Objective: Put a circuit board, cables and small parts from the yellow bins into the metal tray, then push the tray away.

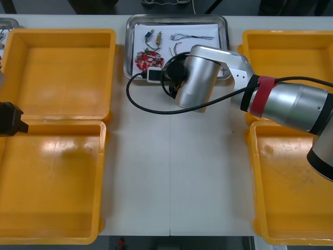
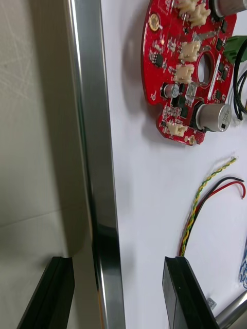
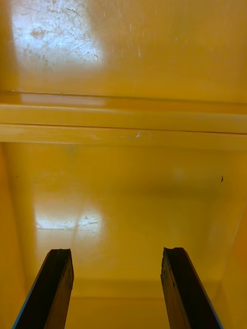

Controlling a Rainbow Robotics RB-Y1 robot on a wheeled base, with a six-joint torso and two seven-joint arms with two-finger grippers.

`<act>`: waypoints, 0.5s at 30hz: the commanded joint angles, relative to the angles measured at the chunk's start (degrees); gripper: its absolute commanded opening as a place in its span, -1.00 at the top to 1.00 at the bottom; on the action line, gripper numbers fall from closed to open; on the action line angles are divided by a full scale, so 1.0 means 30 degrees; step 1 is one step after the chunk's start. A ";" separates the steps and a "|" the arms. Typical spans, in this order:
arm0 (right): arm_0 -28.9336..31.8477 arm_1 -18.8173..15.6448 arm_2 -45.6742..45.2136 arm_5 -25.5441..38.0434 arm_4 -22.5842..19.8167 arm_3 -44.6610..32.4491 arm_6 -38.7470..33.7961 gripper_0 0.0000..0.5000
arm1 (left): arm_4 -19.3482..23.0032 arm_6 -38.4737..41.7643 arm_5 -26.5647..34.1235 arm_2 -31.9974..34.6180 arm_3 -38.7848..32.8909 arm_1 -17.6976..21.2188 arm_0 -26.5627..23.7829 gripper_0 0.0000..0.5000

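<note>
Metal tray [image 1: 177,17] lay at the far side of the table [image 1: 171,172], between the far yellow bins [image 1: 67,73], and its inside was white. On this white floor lay the red circuit board [image 1: 148,60], small metal parts [image 1: 149,36] and thin cables [image 1: 193,37]. All four bins looked bare, so I judged the filling part of the task finished and only the push remaining.

The right arm [image 1: 281,101] reached across from the right side to the near rim of the tray. In the right wrist view the right tool [image 2: 116,295] was spread and held nothing. It stood astride the shiny rim, with one finger over the table outside and the other over the white floor inside, close to the end of the red, black and yellow cable [image 2: 206,200]. The circuit board lay farther off.

I think this placing was chosen for the push. With the rim between the fingers [image 2: 180,293], the outer one can press on the wall, and the tray should not slip sideways. The inner finger was near the cable, so it might drag it.

The left tool [image 1: 10,120] waited at the left edge of the table, also spread and empty, over a bare bin and out of the way.
</note>
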 commanded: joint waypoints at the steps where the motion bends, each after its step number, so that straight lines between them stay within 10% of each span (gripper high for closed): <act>1: -0.0794 0.0364 -0.1724 0.0975 -0.0606 -0.0917 0.0789 -1.00 | 0.0132 -0.1492 0.0112 0.0558 -0.0354 0.0106 0.0277 -1.00; 15: 0.2956 0.0422 -0.6822 0.8797 -0.0694 -0.8417 0.0554 -1.00 | 0.0132 -0.1492 0.0112 0.0558 -0.0354 0.0106 0.0277 -1.00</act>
